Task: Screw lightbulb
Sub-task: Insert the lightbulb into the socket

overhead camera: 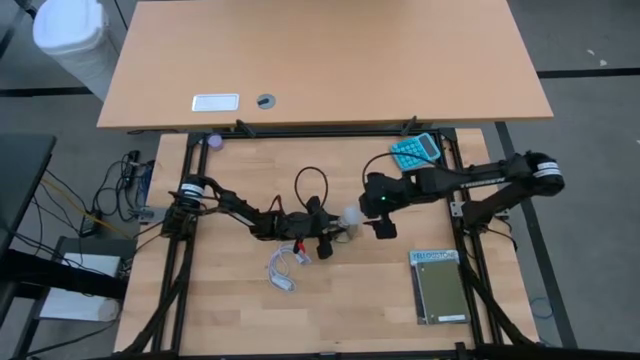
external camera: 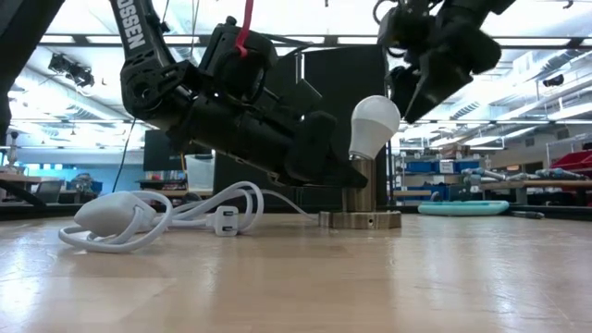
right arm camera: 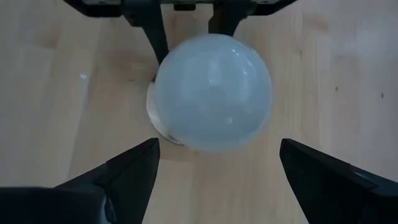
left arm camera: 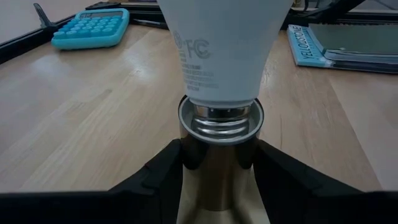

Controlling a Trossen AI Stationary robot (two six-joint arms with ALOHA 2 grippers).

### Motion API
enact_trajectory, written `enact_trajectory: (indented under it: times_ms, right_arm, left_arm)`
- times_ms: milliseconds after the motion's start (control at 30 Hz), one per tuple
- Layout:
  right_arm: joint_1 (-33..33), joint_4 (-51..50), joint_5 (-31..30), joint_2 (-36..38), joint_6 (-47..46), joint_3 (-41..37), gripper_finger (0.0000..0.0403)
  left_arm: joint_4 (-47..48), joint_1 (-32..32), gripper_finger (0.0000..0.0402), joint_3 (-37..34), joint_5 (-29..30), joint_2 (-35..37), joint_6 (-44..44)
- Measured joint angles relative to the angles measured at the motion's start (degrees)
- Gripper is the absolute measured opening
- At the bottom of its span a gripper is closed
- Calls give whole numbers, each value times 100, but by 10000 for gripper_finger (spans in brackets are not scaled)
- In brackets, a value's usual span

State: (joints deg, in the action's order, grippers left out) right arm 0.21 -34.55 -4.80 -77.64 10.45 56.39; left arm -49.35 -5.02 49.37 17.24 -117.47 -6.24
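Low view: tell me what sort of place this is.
Likely a robotics lab or workshop: open ceiling with strip lights, shelving with blue bins behind, and a wooden bench where robot arms work a lightbulb in a socket.

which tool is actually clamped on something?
The left tool, shut on the socket under the lightbulb. The right tool hangs open above the bulb.
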Motion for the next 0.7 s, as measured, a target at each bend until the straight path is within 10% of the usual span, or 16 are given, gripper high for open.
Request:
enact_trajectory:
  times_ms: [700]
  right_arm:
    - [-84,-10,376,-860,637,879,330]
  left_arm:
    - [67,14,178,32,-10,0,0]
